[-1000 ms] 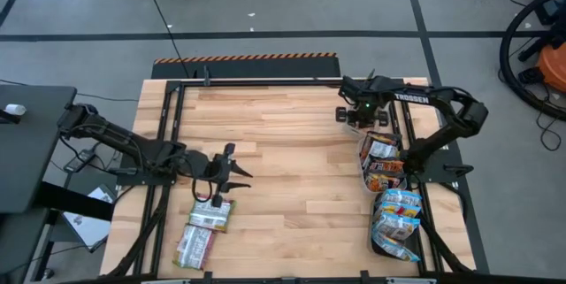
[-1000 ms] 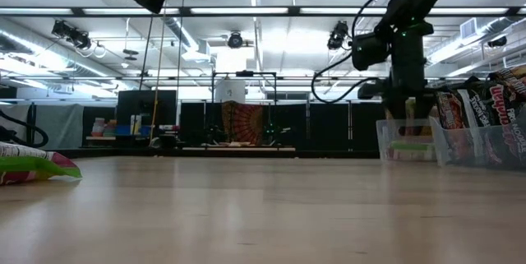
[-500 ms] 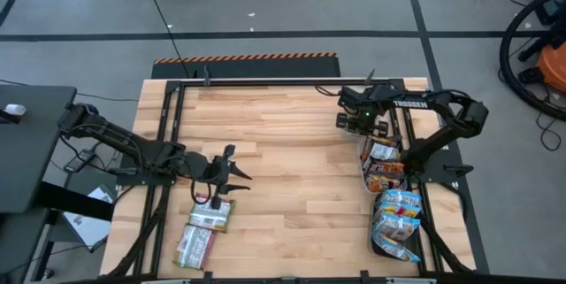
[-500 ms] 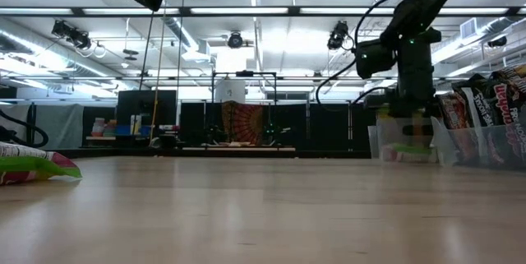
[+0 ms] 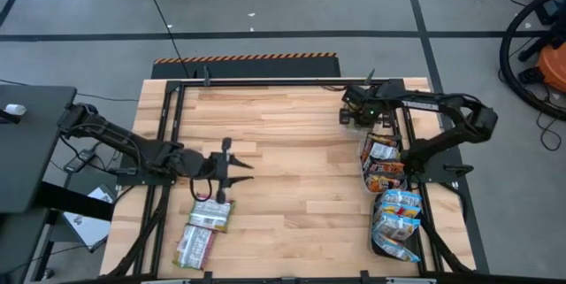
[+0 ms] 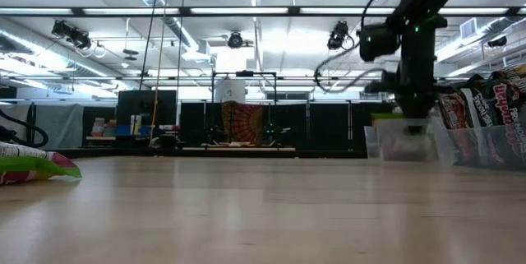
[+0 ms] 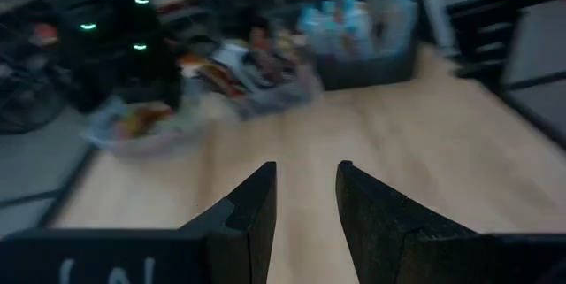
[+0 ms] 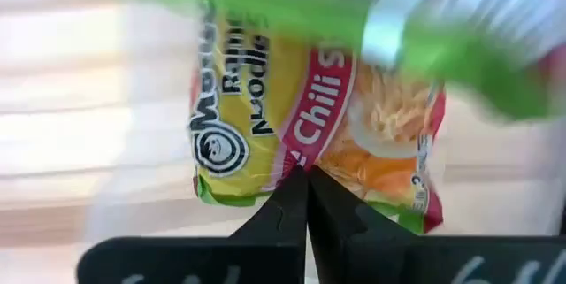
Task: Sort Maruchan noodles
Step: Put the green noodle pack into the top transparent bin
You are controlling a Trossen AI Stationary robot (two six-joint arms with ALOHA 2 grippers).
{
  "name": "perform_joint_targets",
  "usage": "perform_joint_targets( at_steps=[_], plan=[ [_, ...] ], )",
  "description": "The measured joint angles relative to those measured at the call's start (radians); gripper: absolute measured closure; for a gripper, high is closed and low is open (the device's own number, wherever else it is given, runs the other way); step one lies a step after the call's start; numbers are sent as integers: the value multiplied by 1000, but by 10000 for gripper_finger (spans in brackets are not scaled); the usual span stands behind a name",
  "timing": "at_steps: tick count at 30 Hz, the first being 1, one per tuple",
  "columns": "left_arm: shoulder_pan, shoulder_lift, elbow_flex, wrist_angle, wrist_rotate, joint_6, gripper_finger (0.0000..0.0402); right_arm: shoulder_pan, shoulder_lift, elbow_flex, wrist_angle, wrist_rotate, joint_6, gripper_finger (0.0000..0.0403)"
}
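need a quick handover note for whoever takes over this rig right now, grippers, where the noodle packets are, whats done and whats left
Right gripper: fingers shut on nothing, above a yellow-green chili ramen packet at the far right corner of the wooden table, in the farthest clear plastic tray.
Left gripper: open, empty, above the near-left of the table.
Done: dark brown-red packets and pale blue packets stand in trays along the right edge.
Left: two silver-green packets lie flat near the left gripper, unsorted.
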Motion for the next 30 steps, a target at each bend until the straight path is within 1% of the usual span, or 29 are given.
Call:
perform_joint_targets(
  at_steps=[2,5,7,9,13,15,17,18,19,20,23,24,27,29,30],
  plan=[
    [5,0,0,33,-35,46,276,-2,-35,29,-22,16,-31,397],
    [39,2,0,80,-26,84,276,-37,-76,67,-32,-5,-87,396],
    [66,3,0,121,-20,125,276,-77,-88,76,-39,-30,-133,396],
    [97,4,0,167,-19,179,274,-129,-86,83,-35,-31,-181,397],
    [193,65,1,267,9,240,261,-224,-67,85,6,-38,-296,397],
    [244,95,1,271,18,259,252,-233,-72,86,54,-28,-389,397],
    [288,114,1,251,20,257,244,-220,-82,106,62,12,-463,396],
    [306,115,6,217,21,248,241,-206,-91,119,63,43,-497,396],
    [321,115,34,138,20,222,239,-190,-101,133,67,70,-531,395],
    [336,116,89,8,13,180,238,-170,-115,148,70,94,-562,394],
    [364,126,327,-490,12,-22,237,-94,-161,192,98,105,-633,392],
    [366,147,404,-633,39,-93,237,-68,-179,205,112,102,-653,392],
    [356,179,569,-1010,236,-329,237,15,-238,224,180,107,-673,391],
    [340,193,640,-1135,373,-551,237,64,-272,223,226,117,-659,391],
    [327,194,653,-1215,428,-672,237,88,-285,223,247,113,-650,389]
  ],
)
